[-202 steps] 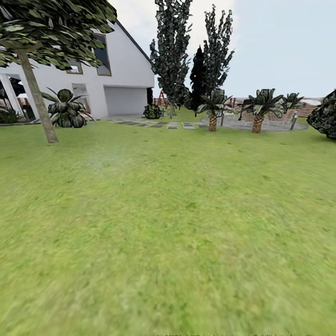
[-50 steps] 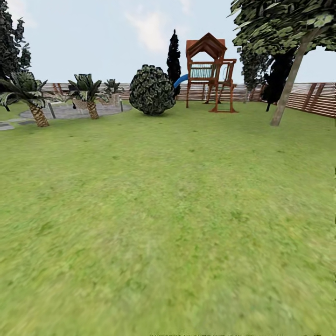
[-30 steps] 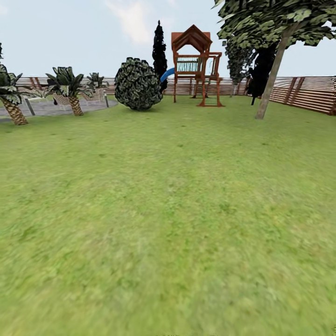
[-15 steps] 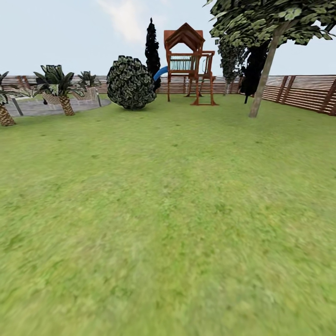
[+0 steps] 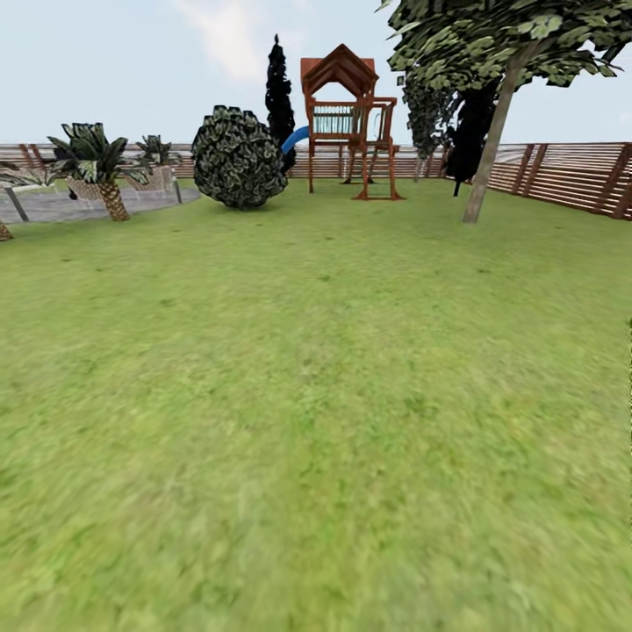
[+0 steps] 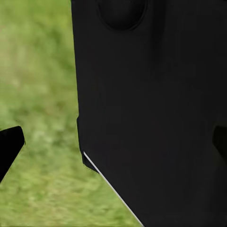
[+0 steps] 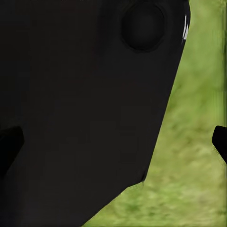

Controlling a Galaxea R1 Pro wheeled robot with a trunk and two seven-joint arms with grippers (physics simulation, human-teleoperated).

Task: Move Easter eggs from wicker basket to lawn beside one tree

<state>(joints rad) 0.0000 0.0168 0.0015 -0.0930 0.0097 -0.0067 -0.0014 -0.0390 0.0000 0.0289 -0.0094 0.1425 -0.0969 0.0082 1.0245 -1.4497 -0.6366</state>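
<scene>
The lawn (image 5: 316, 395) stretches wide and green ahead of me in the head view. A tree (image 5: 488, 149) with a pale leaning trunk and dark spotted leaves stands far off at the right, near the fence. The Easter eggs and the wicker basket are out of view. In the left wrist view my left gripper (image 6: 113, 144) is open, its dark fingertips (image 6: 9, 146) at the frame's edges, with my black body and grass behind. My right gripper (image 7: 113, 142) is open in the same way, holding nothing.
A round bush (image 5: 233, 158) and a wooden play tower (image 5: 347, 123) with a blue slide stand at the back. A slatted brown fence (image 5: 570, 175) runs along the back and right. Small palms (image 5: 104, 171) edge a grey paved patch (image 5: 61, 204) at far left.
The whole head view has swung right: the white house has left the picture, and bush, play tower and tree have come in and slid leftward. The grippers hold nothing throughout.
</scene>
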